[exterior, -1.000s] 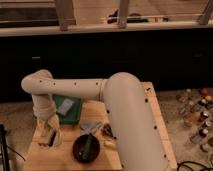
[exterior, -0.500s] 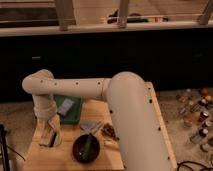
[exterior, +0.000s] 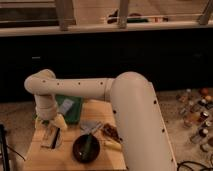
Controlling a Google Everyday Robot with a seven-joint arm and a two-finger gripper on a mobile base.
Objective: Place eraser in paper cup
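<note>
My gripper (exterior: 51, 134) hangs from the white arm (exterior: 95, 89) and points down over the left part of the wooden table (exterior: 40, 159), some way above its surface. I cannot make out the eraser, and no white paper cup shows; either may be hidden behind the wrist (exterior: 47, 110) and the gripper. A pale shape (exterior: 61, 122) beside the gripper is too unclear to name.
A dark bowl (exterior: 86, 148) holding something green stands at the table's front middle. A green tray stands at the back, a grey item (exterior: 91, 127) and a brown item (exterior: 111, 132) to the right. Several bottles (exterior: 196, 114) stand on the floor at the right.
The wrist and gripper have stayed at about the same height over the table's left side. The objects on the table have not moved.
</note>
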